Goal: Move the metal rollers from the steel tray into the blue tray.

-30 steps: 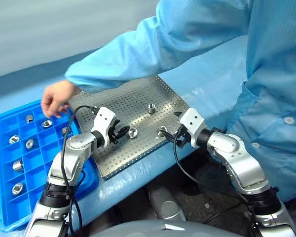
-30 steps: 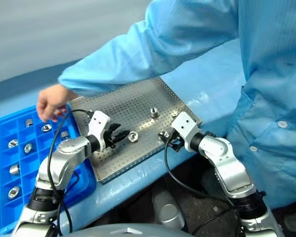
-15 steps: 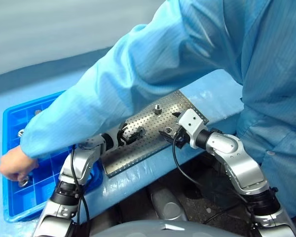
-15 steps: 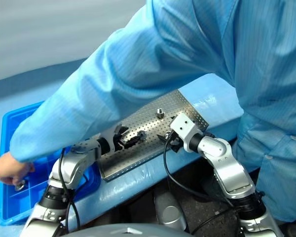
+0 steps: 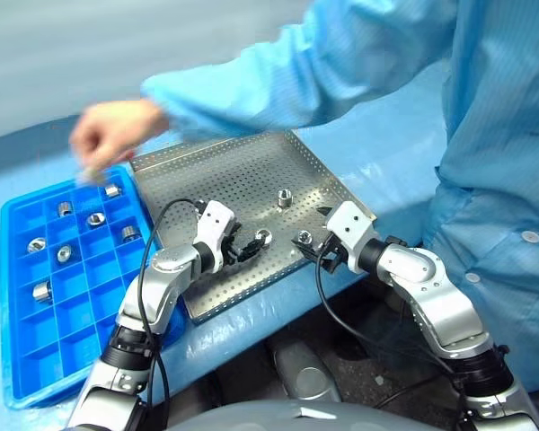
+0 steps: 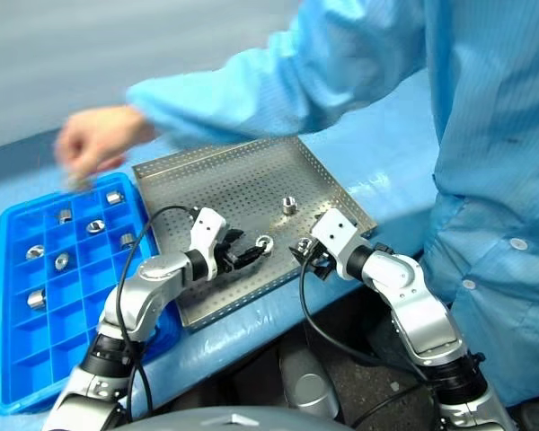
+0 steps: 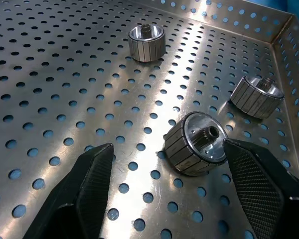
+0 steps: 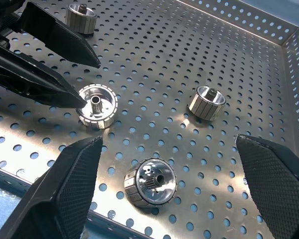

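Note:
The steel tray [image 5: 216,175] holds several metal rollers. My left gripper [image 7: 167,149] is open, and one roller [image 7: 197,143] lies on its side between the fingers, close to one pad [image 7: 254,179]. Seen from the head, that roller [image 5: 262,237] is just off the left gripper [image 5: 249,244]. My right gripper [image 8: 168,141] is open low over the tray's near edge, with another roller [image 8: 150,182] lying between its fingers. A third roller [image 5: 285,197] stands mid-tray, and a further one [image 8: 81,15] sits beyond the left fingers. The blue tray [image 5: 72,305] to the left holds several rollers [image 5: 95,220].
A person in a light blue coat stands at the right, one arm stretched over the far side of the steel tray. The person's hand [image 5: 117,133] hovers above the far corner of the blue tray. Both trays sit on a blue table [image 5: 386,162].
The person's arm swept low across both trays to the blue tray's near side, then drew back to its far corner. My left gripper opened and shifted right, bracketing a roller. The right gripper stayed put.

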Controlling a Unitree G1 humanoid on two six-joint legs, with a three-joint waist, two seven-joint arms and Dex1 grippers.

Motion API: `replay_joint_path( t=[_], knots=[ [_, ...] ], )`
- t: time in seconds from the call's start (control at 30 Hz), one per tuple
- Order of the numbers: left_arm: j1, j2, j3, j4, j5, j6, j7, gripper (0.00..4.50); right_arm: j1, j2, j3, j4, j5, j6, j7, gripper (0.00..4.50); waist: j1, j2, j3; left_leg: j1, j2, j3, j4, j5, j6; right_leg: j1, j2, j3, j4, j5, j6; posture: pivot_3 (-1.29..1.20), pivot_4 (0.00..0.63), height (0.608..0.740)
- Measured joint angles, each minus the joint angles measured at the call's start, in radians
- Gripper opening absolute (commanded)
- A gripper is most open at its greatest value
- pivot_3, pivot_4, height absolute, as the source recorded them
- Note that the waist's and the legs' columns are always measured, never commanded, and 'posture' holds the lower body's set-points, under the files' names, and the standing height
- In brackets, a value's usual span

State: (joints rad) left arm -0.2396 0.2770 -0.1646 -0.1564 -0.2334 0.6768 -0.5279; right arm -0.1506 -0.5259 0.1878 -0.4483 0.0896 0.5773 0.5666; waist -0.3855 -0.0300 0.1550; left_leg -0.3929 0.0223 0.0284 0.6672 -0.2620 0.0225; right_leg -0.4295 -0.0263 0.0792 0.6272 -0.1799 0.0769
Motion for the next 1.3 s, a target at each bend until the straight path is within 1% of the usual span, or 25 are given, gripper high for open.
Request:
replay_joint_path(
  t=[0.23, 0.33, 0.53, 0.67, 0.77, 0.8, 0.87, 0.97, 1.07, 1.1, 1.3],
  knots=[
    [-0.001, -0.01, 0.002, 0.003, -0.023, -0.02, -0.006, 3.81, 0.01, -0.002, -0.001, -0.004, -0.002, 0.001, 0.0, 4.5, -0.012, 0.0, 0.0, 0.0, 0.0, 0.0, 0.0, 0.0, 0.0, 0.0, 0.0, 0.0, 0.0, 0.0, 0.0, -0.42, 0.15, 0.74],
    [-0.018, -0.03, -0.005, 0.054, -0.02, -0.031, -0.003, 3.81, 0.011, -0.003, -0.001, -0.005, -0.005, 0.001, -0.001, 4.5, -0.014, 0.0, 0.0, 0.0, -0.001, 0.0, 0.0, 0.0, 0.0, 0.001, 0.0, 0.0, 0.0, 0.0, 0.0, -0.43, 0.15, 0.74],
    [-0.072, -0.064, -0.04, 0.156, 0.031, -0.063, 0.028, 3.81, 0.014, -0.015, 0.001, -0.006, -0.014, 0.002, 0.0, 4.5, -0.017, 0.0, 0.0, 0.001, -0.001, 0.0, 0.0, 0.0, 0.0, 0.001, 0.0, 0.0, 0.0, 0.0, 0.0, -0.43, 0.15, 0.74],
    [-0.078, -0.079, -0.042, 0.175, 0.05, -0.087, 0.045, 3.81, 0.017, -0.016, 0.001, -0.01, -0.014, 0.006, 0.0, 4.5, -0.019, 0.0, 0.0, 0.0, -0.001, 0.0, 0.0, 0.0, 0.0, 0.001, 0.0, 0.0, 0.0, 0.0, 0.001, -0.43, 0.15, 0.74],
    [-0.077, -0.078, -0.043, 0.176, 0.058, -0.091, 0.047, 3.21, 0.017, -0.016, 0.001, -0.01, -0.014, 0.014, -0.001, 4.5, -0.021, 0.0, 0.0, 0.0, -0.001, 0.0, 0.0, 0.0, 0.0, 0.001, 0.0, 0.0, 0.0, 0.0, 0.001, -0.43, 0.15, 0.74],
    [-0.076, -0.077, -0.043, 0.176, 0.062, -0.091, 0.048, 2.85, 0.017, -0.016, 0.001, -0.01, -0.014, 0.016, -0.001, 4.5, -0.022, 0.0, 0.0, 0.001, -0.001, 0.0, 0.0, 0.0, 0.0, 0.001, 0.0, 0.0, 0.0, 0.0, 0.001, -0.42, 0.15, 0.74],
    [-0.072, -0.071, -0.043, 0.176, 0.067, -0.091, 0.048, 2.28, 0.017, -0.015, 0.001, -0.01, -0.014, 0.017, -0.001, 4.5, -0.022, 0.0, 0.0, 0.001, -0.001, 0.0, 0.0, 0.0, 0.0, 0.001, 0.0, 0.0, 0.0, 0.0, 0.001, -0.42, 0.15, 0.74],
    [-0.063, -0.067, -0.043, 0.164, 0.073, -0.09, 0.047, 2.28, 0.016, -0.011, 0.001, -0.01, -0.014, 0.017, -0.001, 4.5, -0.022, 0.0, 0.0, 0.001, -0.001, 0.0, 0.0, 0.0, 0.0, 0.001, 0.0, 0.0, 0.0, 0.0, 0.001, -0.41, 0.15, 0.74],
    [-0.051, -0.06, -0.041, 0.15, 0.073, -0.089, 0.046, 1.78, 0.015, -0.009, 0.003, -0.01, -0.014, 0.017, 0.0, 4.5, -0.022, 0.0, 0.0, 0.001, -0.001, 0.0, 0.0, 0.0, 0.0, 0.001, 0.0, 0.0, 0.0, 0.0, 0.001, -0.4, 0.15, 0.74],
    [-0.047, -0.058, -0.04, 0.145, 0.073, -0.089, 0.045, 1.72, 0.014, -0.009, 0.005, -0.009, -0.014, 0.017, 0.0, 4.5, -0.021, 0.0, 0.0, 0.001, -0.001, 0.0, 0.0, 0.0, 0.0, 0.001, 0.0, 0.0, 0.0, 0.0, 0.001, -0.4, 0.15, 0.74],
    [-0.028, -0.069, -0.014, 0.116, 0.043, -0.087, 0.047, 1.72, 0.005, -0.002, 0.011, 0.001, -0.01, 0.016, 0.004, 4.5, -0.015, 0.0, 0.0, 0.0, 0.0, 0.0, 0.0, 0.0, 0.0, 0.0, 0.0, 0.0, 0.0, 0.0, 0.001, -0.38, 0.15, 0.74]
  ],
)
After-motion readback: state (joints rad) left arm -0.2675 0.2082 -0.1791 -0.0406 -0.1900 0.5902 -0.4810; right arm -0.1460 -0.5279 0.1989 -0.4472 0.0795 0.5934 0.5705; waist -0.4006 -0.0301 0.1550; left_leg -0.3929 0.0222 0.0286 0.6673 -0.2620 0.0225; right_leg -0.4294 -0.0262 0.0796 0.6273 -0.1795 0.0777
